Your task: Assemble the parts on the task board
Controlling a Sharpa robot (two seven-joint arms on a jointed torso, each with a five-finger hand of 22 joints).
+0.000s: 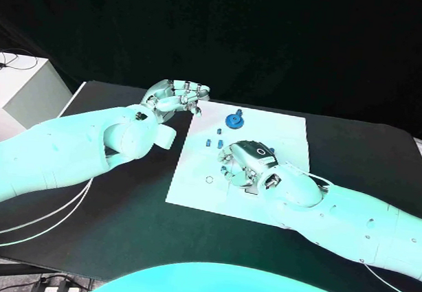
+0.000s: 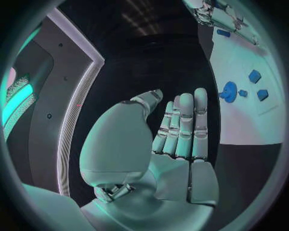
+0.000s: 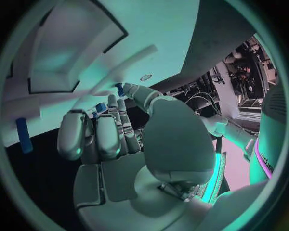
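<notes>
Right robot hand [image 1: 246,164] curls low over white flat task board [image 1: 271,141], grasp contents indiscernible. Left robot hand [image 1: 179,95] released, empty. Advise slow vertical seating near small blue parts [image 1: 212,143].

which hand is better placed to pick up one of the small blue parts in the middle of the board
Right. The right hand hovers over the task board right beside the small blue parts. The left hand is raised off the board's far left corner, holding nothing.
</notes>
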